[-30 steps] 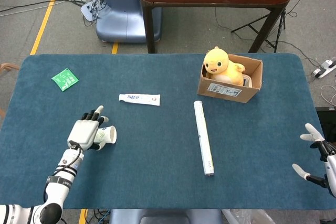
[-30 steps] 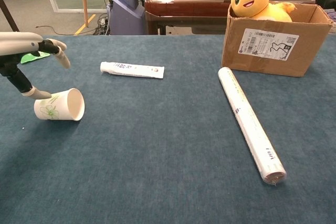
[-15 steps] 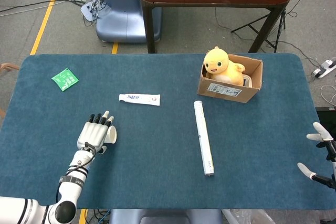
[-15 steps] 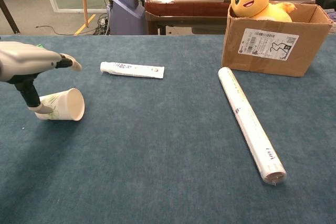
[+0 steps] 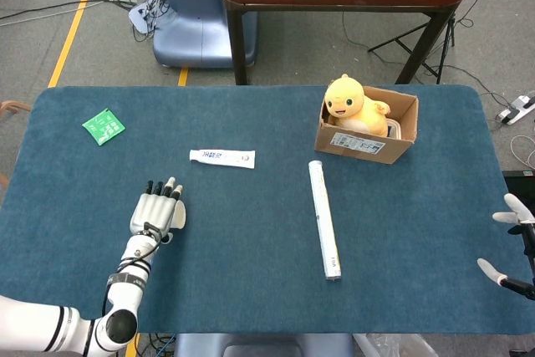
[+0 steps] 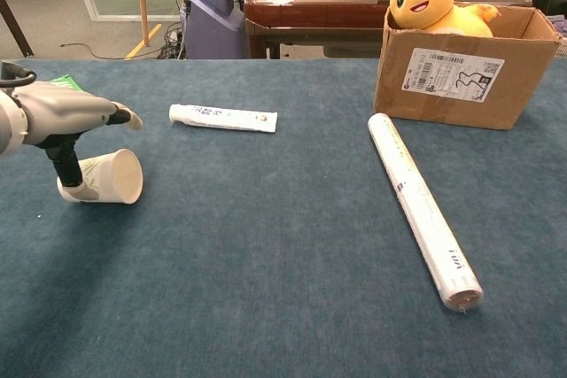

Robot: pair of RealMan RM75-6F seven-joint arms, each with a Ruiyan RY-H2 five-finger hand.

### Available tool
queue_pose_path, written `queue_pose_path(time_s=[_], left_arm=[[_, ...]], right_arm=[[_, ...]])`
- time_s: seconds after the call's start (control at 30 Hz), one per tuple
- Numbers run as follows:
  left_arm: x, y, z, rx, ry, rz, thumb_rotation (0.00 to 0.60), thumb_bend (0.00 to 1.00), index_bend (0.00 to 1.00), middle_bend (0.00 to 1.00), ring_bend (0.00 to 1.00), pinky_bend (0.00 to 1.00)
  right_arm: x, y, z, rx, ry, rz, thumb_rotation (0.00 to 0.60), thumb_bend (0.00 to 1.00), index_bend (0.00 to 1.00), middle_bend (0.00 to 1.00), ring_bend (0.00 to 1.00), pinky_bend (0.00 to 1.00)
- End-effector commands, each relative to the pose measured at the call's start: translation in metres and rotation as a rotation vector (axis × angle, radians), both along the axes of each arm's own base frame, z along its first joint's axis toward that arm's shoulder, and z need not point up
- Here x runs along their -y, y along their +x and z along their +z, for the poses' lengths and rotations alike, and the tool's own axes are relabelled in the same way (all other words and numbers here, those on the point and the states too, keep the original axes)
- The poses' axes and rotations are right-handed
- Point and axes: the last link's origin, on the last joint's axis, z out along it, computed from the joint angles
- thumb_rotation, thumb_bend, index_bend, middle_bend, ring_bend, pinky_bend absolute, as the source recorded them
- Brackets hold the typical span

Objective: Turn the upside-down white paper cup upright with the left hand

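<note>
White paper cup (image 6: pixel 102 177) lies on its side on the bench (image 6: pixel 283 254), well left of the paper roll (image 6: pixel 423 208). Left hand (image 5: pixel 156 214) covers it, thumb touching, fingers (image 5: pixel 164 189) extended together. Right hand (image 5: pixel 510 250) spread, empty.

Left hand (image 5: pixel 157 211) lies flat over the paper cup (image 5: pixel 178 216) on the table (image 5: pixel 251 240)

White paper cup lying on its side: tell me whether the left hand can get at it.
Probably yes: the left hand is right over the white paper cup, one finger against its side, nothing between.
</note>
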Motion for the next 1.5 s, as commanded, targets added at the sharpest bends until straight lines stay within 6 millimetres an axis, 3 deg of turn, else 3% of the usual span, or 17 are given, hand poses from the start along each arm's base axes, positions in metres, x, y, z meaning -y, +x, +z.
queue_pose_path(time_s=[0.03, 1.17, 1.5], left_arm=[[-0.002, 0.0, -0.002, 0.005, -0.002, 0.015, 0.6, 0.16, 0.07, 0.0, 0.0, 0.0], [-0.016, -0.01, -0.008, 0.049, 0.026, 0.086, 0.6, 0.15, 0.29, 0.0, 0.0, 0.0], [-0.015, -0.014, -0.007, 0.069, 0.037, 0.093, 0.6, 0.2, 0.35, 0.0, 0.0, 0.0]], right_arm=[[0.0, 0.0, 0.0, -0.001, 0.001, 0.001, 0.6, 0.0, 0.11, 0.34, 0.4, 0.6], [0.003, -0.001, -0.004, -0.004, 0.016, -0.005, 0.6, 0.0, 0.11, 0.34, 0.4, 0.6], [0.003, -0.001, -0.005, -0.005, 0.021, -0.005, 0.6, 0.0, 0.11, 0.33, 0.4, 0.6]])
